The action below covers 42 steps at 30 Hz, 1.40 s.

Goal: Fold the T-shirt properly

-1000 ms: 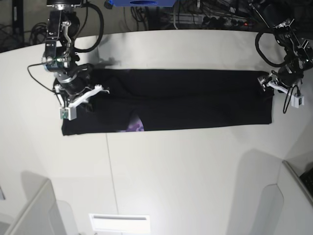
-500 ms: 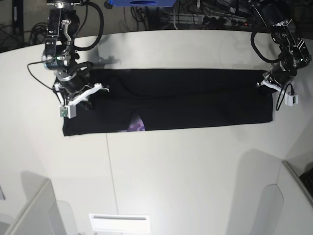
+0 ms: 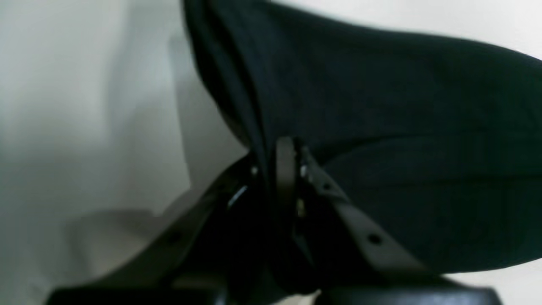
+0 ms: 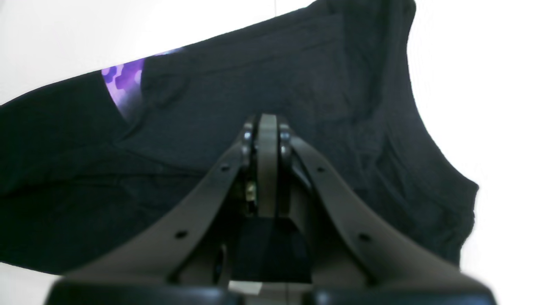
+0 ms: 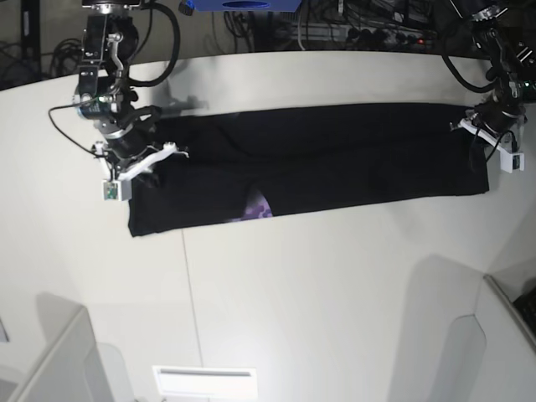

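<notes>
The black T-shirt (image 5: pixel 335 159) lies as a long folded band across the white table (image 5: pixel 318 293). A patch of purple print (image 5: pixel 257 207) shows at its near edge. My left gripper (image 5: pixel 469 126) is shut on the band's right end; in the left wrist view its fingertips (image 3: pixel 286 167) pinch black cloth (image 3: pixel 402 127), which rises off the table. My right gripper (image 5: pixel 163 157) is at the band's left end. In the right wrist view it (image 4: pixel 266 127) is shut, with dark cloth (image 4: pixel 347 127) around the fingers and the purple print (image 4: pixel 123 80) to the upper left.
Cables and a blue object (image 5: pixel 243 4) lie beyond the table's far edge. Grey partitions stand at the near left (image 5: pixel 50 360) and near right (image 5: pixel 494 335) corners. A white label (image 5: pixel 205 381) sits at the near edge. A thin seam (image 5: pixel 188 285) runs across the table.
The left gripper has closed on the shirt's right end. The whole band has shifted right and now lies slanted; the purple patch moved right too.
</notes>
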Each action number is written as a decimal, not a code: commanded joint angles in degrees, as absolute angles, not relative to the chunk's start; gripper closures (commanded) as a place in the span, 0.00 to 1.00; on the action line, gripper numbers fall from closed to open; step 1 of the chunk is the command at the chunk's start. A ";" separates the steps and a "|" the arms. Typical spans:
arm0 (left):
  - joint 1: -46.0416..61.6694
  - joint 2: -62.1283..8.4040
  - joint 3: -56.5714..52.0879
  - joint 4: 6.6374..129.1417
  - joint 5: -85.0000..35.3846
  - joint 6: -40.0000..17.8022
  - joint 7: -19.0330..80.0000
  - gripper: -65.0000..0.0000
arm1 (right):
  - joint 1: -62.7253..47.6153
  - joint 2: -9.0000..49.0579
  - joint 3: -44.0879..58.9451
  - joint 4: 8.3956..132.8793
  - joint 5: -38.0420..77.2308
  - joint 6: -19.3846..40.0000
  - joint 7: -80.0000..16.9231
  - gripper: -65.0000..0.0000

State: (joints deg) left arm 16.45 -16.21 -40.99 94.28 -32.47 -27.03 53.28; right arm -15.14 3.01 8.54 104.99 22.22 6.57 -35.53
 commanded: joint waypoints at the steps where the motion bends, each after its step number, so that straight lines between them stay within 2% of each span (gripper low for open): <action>1: 16.84 -16.66 -41.10 97.19 -31.52 -27.21 52.26 1.00 | -14.64 2.95 8.66 106.24 22.55 6.90 -34.15 1.00; 7: 18.77 -11.21 -40.13 107.30 -22.90 -27.65 52.44 1.00 | -14.64 2.51 8.48 106.24 22.55 6.90 -34.15 1.00; 27: 19.82 -10.95 -19.47 110.99 -21.41 -27.21 52.79 1.00 | -14.55 2.51 8.75 106.15 22.46 6.64 -34.33 1.00; 36: 18.51 -10.51 -9.98 110.99 -21.93 -21.23 52.70 1.00 | -14.37 2.51 8.75 105.89 22.46 6.64 -34.42 1.00; 42: 16.84 -8.13 -6.99 110.99 -21.85 -20.79 52.88 1.00 | -14.46 2.51 8.75 105.80 22.29 6.55 -34.42 1.00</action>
